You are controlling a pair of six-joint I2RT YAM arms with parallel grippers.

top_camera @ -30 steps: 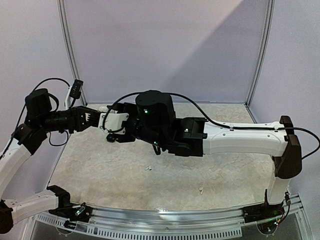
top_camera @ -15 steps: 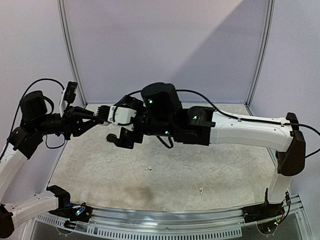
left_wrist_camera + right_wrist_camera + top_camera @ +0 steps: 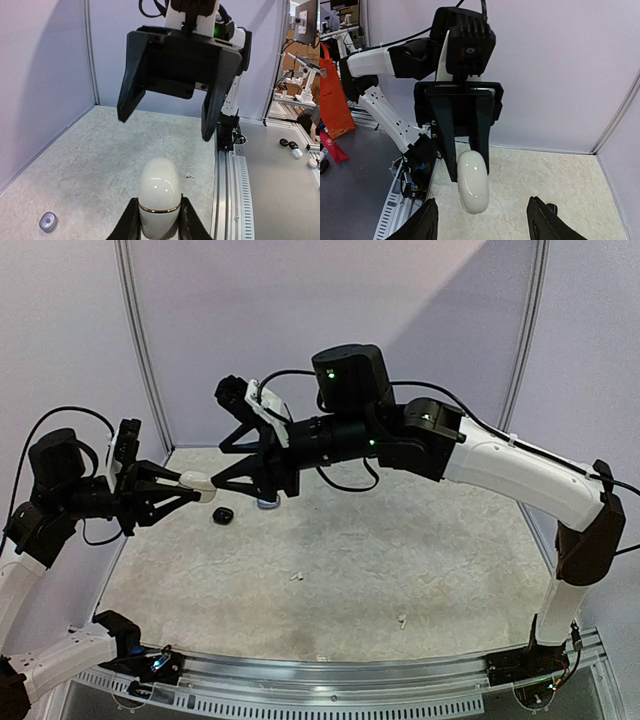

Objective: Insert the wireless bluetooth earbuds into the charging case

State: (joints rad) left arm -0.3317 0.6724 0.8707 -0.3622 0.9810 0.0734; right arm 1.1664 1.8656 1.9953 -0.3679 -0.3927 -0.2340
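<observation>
Top camera: high up behind the robot, far back, looking down and forward over the whole table (image 3: 420, 550)
Left wrist camera: on the left arm (image 3: 40, 530), looking out past the left gripper (image 3: 159, 201), very close to the white case (image 3: 159, 187), facing the right gripper (image 3: 165, 127)
Right wrist camera: on the right arm (image 3: 510, 465), facing back at the left gripper, close
Shared: all three see the white case; the two wrist cameras look at each other

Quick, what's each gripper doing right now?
Left gripper: closed on the white charging case.
Right gripper: open, holding nothing.
</observation>
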